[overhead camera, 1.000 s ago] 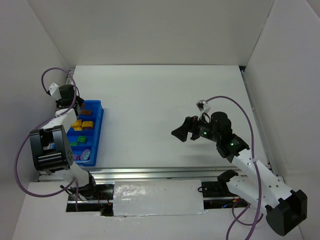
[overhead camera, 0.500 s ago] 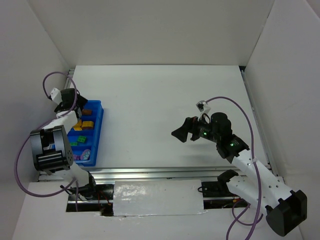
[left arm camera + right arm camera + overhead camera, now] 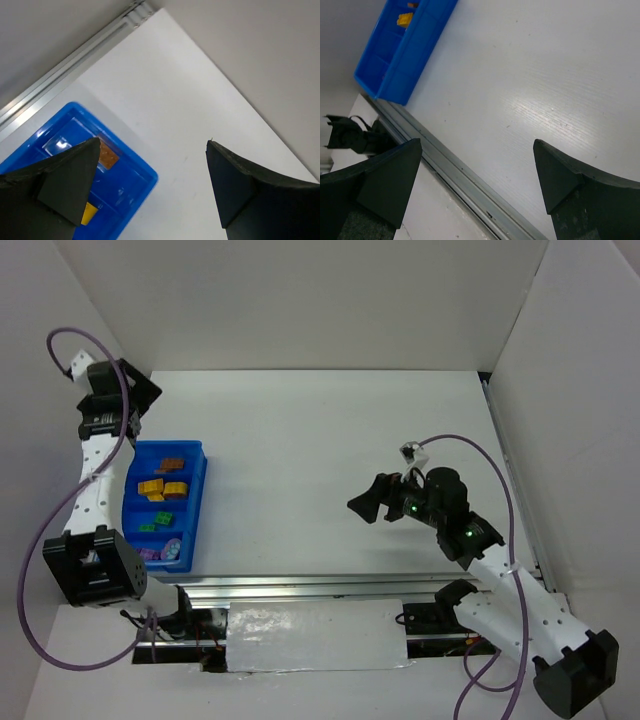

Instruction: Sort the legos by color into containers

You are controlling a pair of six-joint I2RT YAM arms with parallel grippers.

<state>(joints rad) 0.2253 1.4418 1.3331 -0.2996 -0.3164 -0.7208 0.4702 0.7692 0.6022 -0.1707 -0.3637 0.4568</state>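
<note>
The blue tray (image 3: 199,483) lies at the left edge of the white table (image 3: 320,440). Its compartments hold the legos (image 3: 165,502) by colour: brown-orange bricks (image 3: 172,464) farthest, then yellow bricks (image 3: 160,487), green bricks (image 3: 155,523) and purple bricks (image 3: 158,553) nearest. The left tool (image 3: 130,395) hangs beyond the tray's far end, jaws wide apart and empty. The right tool (image 3: 366,502), likewise spread and empty, hovers over the table well right of the tray.

white tabletop (image 3: 320,470) filling the middle, plain white panels (image 3: 300,300) walling it at top, left and right, aluminium rail (image 3: 300,586) along the lower edge, even soft light
</note>
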